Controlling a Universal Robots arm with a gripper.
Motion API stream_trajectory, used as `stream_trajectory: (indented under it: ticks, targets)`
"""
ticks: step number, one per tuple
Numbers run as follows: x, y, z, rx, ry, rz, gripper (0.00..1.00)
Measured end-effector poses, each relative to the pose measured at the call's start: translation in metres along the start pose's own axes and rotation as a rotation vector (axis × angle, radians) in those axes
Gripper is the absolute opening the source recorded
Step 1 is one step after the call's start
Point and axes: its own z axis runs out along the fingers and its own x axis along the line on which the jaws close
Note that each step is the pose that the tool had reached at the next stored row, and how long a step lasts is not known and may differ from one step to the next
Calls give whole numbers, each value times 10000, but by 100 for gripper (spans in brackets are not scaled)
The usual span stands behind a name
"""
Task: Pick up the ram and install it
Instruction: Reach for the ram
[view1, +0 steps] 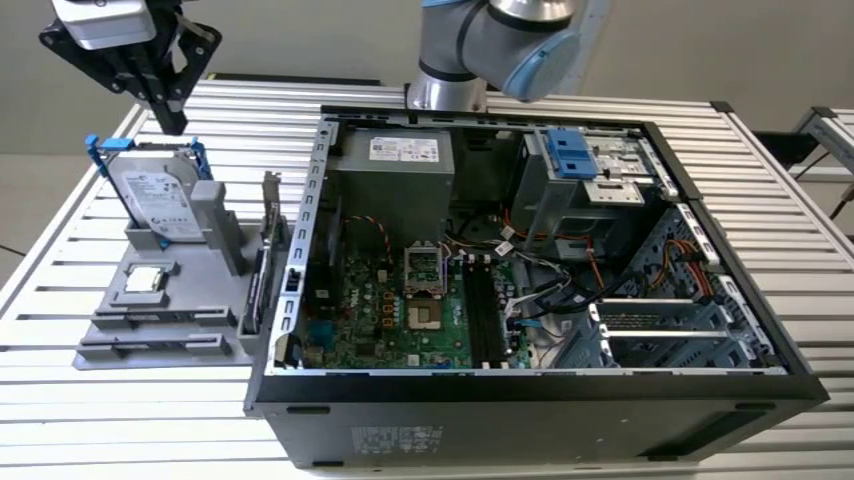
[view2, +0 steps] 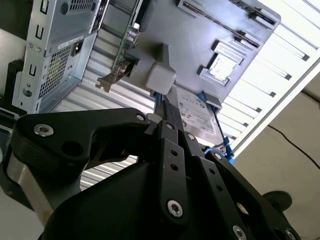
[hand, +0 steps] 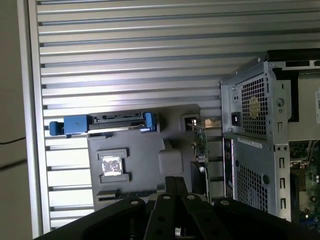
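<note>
My gripper (view1: 174, 120) hangs shut with nothing between its fingers, high above the far end of a grey parts holder (view1: 200, 300) at the exterior view's left. The ram (view1: 158, 318) lies as a long narrow dark strip in a groove along the holder's near edge, with a similar strip (view1: 150, 346) just in front of it. In the first wrist view my gripper (hand: 175, 181) points down at the holder (hand: 170, 125), covering part of a dark strip (hand: 116, 193). Inside the open computer case (view1: 747, 330), long black memory slots (view1: 485, 310) run beside the processor socket.
On the holder stand a hard drive in a blue frame (view1: 160, 200), a square silver chip (view1: 144, 280) and a card with a metal bracket (view1: 271, 250). The case holds a power supply (view1: 394, 160), cables and drive bays. The slatted table's edge (hand: 32, 125) runs close by.
</note>
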Motion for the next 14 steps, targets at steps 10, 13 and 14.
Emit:
stream_trajectory:
  ticks: [10,13,14]
  targets:
    - [95,-7,-2,0,0,0,0]
    - [122,-9,-3,0,0,0,0]
    - [132,-9,-3,0,0,0,0]
